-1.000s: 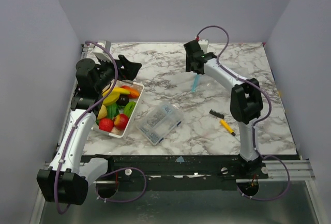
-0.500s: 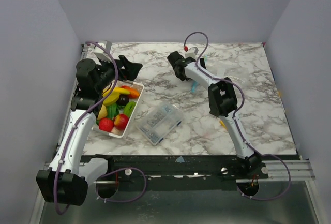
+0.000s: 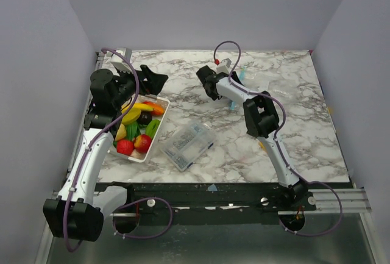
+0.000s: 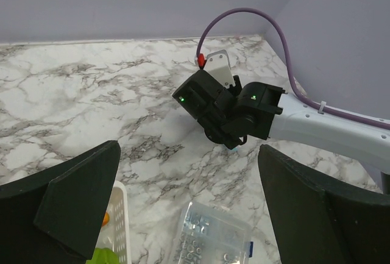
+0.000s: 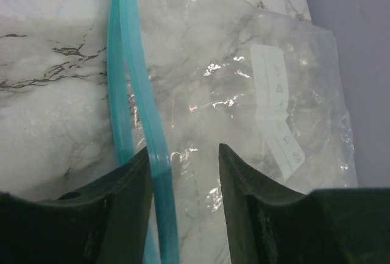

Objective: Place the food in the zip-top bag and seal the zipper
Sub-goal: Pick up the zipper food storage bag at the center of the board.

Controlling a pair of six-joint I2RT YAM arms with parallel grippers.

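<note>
The food (image 3: 138, 125), glossy toy fruits and vegetables, lies in a white tray (image 3: 160, 130) at the left. The clear zip-top bag (image 3: 274, 87) lies flat at the back right. In the right wrist view the bag (image 5: 244, 87) covers the middle and right and its teal zipper (image 5: 131, 93) runs down it. My right gripper (image 5: 183, 148) is open, low over the bag's mouth. One zipper strip passes between the jaws, beside the left finger (image 5: 91, 209). It also shows in the top view (image 3: 214, 92). My left gripper (image 3: 152, 78) is open and empty, raised above the tray's far end.
A clear rigid box (image 3: 187, 144) of small parts lies in the middle, also in the left wrist view (image 4: 213, 239). The right arm's elbow (image 3: 262, 114) is folded over the table's centre. Walls close the back and sides.
My right arm has folded inward and brought its gripper left and down onto the bag's mouth; the bag now lies to its right. The left arm has not moved.
</note>
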